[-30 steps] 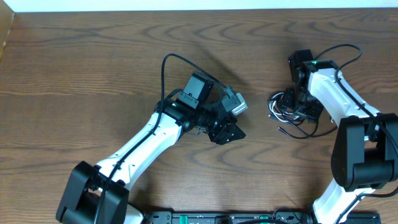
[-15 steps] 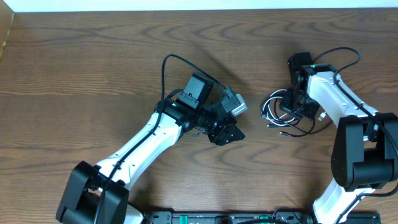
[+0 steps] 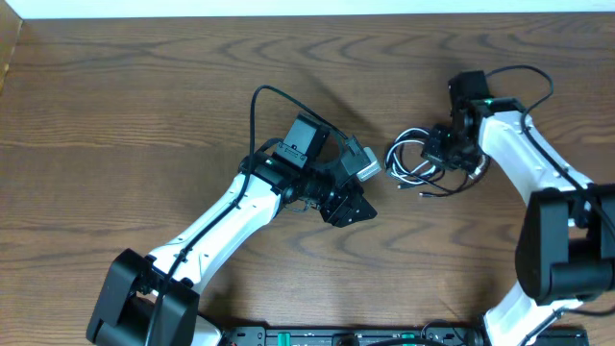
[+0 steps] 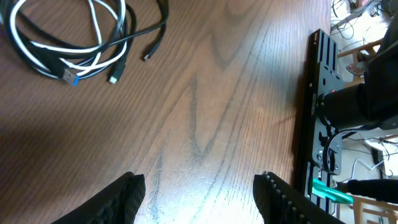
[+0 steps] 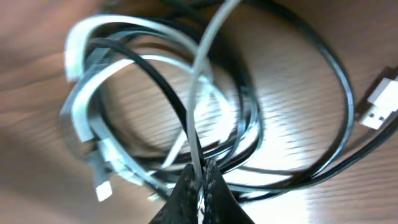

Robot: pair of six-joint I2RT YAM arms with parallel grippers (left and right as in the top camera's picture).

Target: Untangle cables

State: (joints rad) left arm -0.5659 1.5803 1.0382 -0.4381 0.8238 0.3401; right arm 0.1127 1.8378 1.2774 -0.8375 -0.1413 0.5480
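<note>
Shifted left since a second ago: the small coil of thin black and white cables [image 3: 413,165] now lies nearer the table's middle, and the right gripper [image 3: 444,154] has come left with it. Left gripper [image 3: 354,206] has not moved.

Nearest, along the front edge in the overhead view: a black metal equipment rail [image 3: 336,337]. The same rail runs down the right side of the left wrist view [image 4: 323,124].

Next out, the left gripper hangs over the bare brown wood-grain table [image 3: 144,96]. Its jaws are spread apart with nothing between them. In its own wrist view the left gripper [image 4: 202,199] shows two black fingers low in frame, only wood in the gap.

The coil sits just right of the silver camera block [image 3: 363,165] on the left wrist. It is close; can't tell if it touches. From the left wrist view the coil [image 4: 93,59] lies flat on the table at top left. A blue-tipped plug [image 4: 69,78] and a small black plug end [image 4: 146,57] trail out of it.

The right gripper is on the coil's right side, jaws pressed together, pinching strands of the coil. In the right wrist view, which is blurred, the right gripper [image 5: 202,186] meets on a white strand and black strands of the coil [image 5: 194,106]. A flat white plug [image 5: 376,102] lies on the wood at the right edge.

Farthest: a white strip [image 3: 288,8] along the table's back edge.
</note>
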